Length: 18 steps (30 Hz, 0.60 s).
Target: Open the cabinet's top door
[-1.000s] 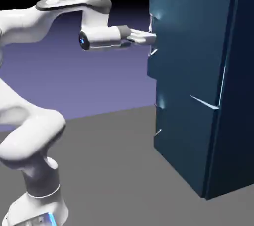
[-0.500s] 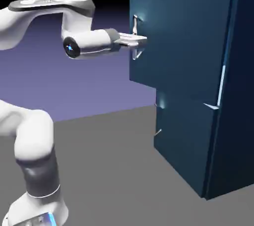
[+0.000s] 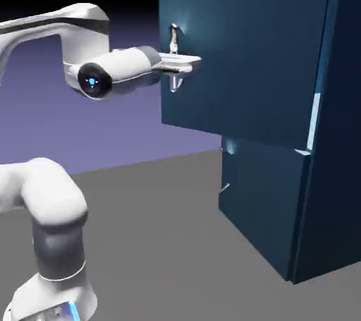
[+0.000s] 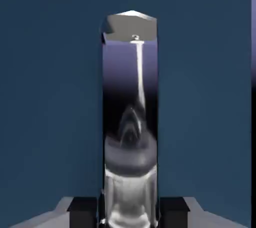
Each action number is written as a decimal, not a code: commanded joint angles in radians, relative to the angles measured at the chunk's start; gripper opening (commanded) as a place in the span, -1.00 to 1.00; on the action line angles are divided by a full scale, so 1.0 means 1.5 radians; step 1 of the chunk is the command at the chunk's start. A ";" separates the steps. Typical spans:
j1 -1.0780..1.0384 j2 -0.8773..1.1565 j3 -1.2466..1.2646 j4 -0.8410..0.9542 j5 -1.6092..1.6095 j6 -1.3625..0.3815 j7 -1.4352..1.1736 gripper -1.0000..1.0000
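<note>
step: we're mid-pull, top door [image 3: 247, 51] partly swung off cabinet [image 3: 331, 171] | gripper [image 3: 185, 64] pinching handle [image 4: 131, 117] | next: pull further left, follow hinge arc

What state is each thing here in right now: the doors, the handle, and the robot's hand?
top door: partly open, its handle edge swung out from the cabinet
lower door: shut, flush with the cabinet front
handle: upright silvery bar, clamped between the fingers
hand: shut on the handle, reaching in level from the exterior view's left
</note>
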State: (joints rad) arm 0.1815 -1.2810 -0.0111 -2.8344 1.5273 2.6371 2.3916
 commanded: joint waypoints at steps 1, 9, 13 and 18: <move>-0.004 -0.014 -0.019 -0.006 -0.028 -0.023 0.013 -1.00; -0.045 -0.084 -0.204 -0.013 -0.245 -0.234 0.073 -1.00; -0.051 -0.084 -0.301 0.015 -0.333 -0.339 0.080 -1.00; -0.087 -0.063 -0.379 0.058 -0.391 -0.479 0.074 -1.00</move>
State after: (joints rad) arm 0.0505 -1.3754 -0.5789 -2.7473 0.9395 1.9209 2.5027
